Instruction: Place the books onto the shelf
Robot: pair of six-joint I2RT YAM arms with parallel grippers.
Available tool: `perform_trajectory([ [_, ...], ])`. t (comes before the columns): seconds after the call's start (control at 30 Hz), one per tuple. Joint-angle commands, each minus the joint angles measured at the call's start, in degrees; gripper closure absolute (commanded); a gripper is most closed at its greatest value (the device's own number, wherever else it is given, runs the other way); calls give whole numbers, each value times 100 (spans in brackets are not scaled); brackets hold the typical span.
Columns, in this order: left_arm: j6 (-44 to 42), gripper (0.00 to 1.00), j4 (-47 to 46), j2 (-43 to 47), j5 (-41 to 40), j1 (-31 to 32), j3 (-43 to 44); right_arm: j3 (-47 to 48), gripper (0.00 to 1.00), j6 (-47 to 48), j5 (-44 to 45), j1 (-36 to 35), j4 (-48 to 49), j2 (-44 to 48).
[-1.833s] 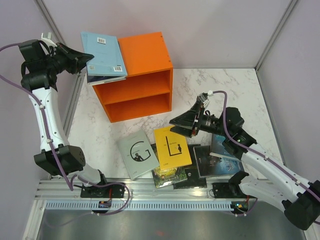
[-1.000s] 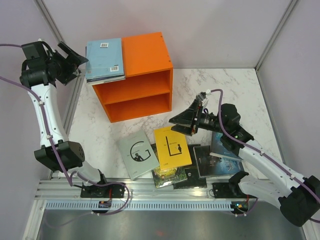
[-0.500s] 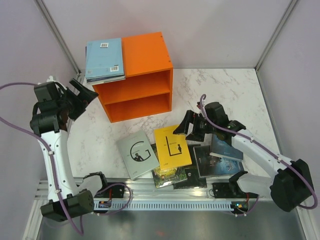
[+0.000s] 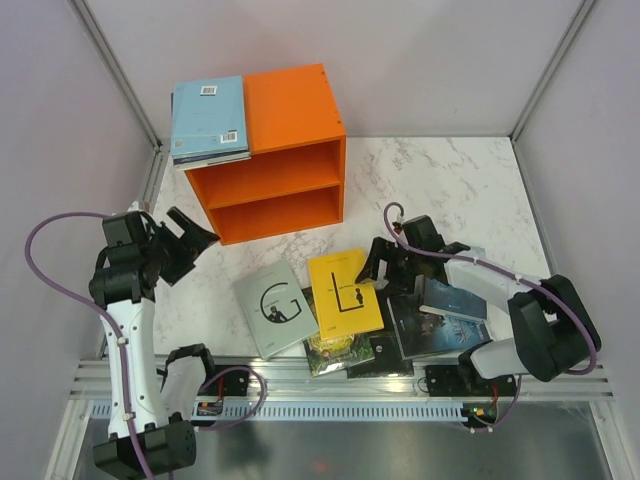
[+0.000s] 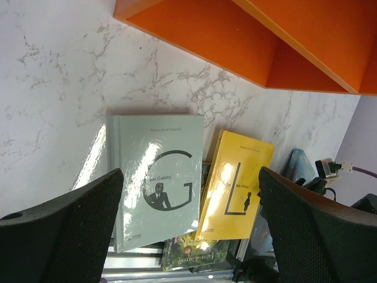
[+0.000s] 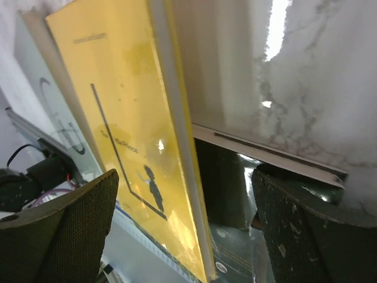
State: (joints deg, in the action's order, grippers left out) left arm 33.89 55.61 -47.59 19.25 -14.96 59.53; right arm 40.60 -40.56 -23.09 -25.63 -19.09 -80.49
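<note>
Two spread right fingers [image 6: 59,230] frame the yellow book's [image 6: 118,124] edge.

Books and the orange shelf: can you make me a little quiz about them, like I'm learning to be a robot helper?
1. Pick one. Where does the light blue book lie?
A. On top of the shelf
B. Inside the lower compartment
C. Flat on the table

2. True or false: both compartments of the shelf have books inside.

3. Fill the gap: the big letter on the cover of the grey-white book is ___.

Key: 1 A; 2 false; 3 G.
</note>
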Motion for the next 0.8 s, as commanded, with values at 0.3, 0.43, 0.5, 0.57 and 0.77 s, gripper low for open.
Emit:
perform_trajectory([
  [0.3,118,5,-95,259,255,55,-354,-1571,20,-1533,-1171,-21,4306,-862],
  [0.43,74,5,-86,303,317,107,-424,-1739,72,-1789,-1215,-12,4949,-1092],
  [0.5,48,5,-86,321,369,116,-494,-1740,92,-1763,-1276,-12,4977,-1074],
  [0.57,30,4,-156,391,483,125,-599,-1617,100,-1632,-1250,-4,4609,-874],
  [0.77,30,3,-472,584,1264,239,-846,-907,100,-981,-873,119,2843,348],
])
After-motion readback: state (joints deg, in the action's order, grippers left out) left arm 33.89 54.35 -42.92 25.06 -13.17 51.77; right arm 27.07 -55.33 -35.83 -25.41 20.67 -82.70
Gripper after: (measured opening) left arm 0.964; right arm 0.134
